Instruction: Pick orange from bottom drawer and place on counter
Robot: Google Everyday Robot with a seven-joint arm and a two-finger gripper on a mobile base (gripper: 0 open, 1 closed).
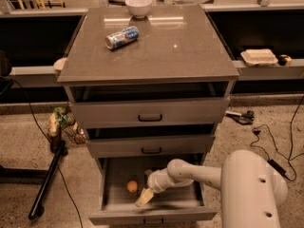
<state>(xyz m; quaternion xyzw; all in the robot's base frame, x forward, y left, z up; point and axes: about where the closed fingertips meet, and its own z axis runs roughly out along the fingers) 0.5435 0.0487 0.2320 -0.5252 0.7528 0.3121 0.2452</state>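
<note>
Orange [132,186], small smooth sphere, tool [145,197] just beside, inside bottom drawer [190,215]

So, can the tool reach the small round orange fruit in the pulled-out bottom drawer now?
Probably yes: the tool is inside the open grey bottom drawer, close beside the small round orange fruit, with nothing visible between them.

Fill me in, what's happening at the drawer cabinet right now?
The robot's arm reaches into the open bottom drawer. Its gripper is low inside, just beside the orange, which lies on the drawer floor and is not yet lifted. The counter above holds a soda can on its side and a white bowl at the back edge.
</note>
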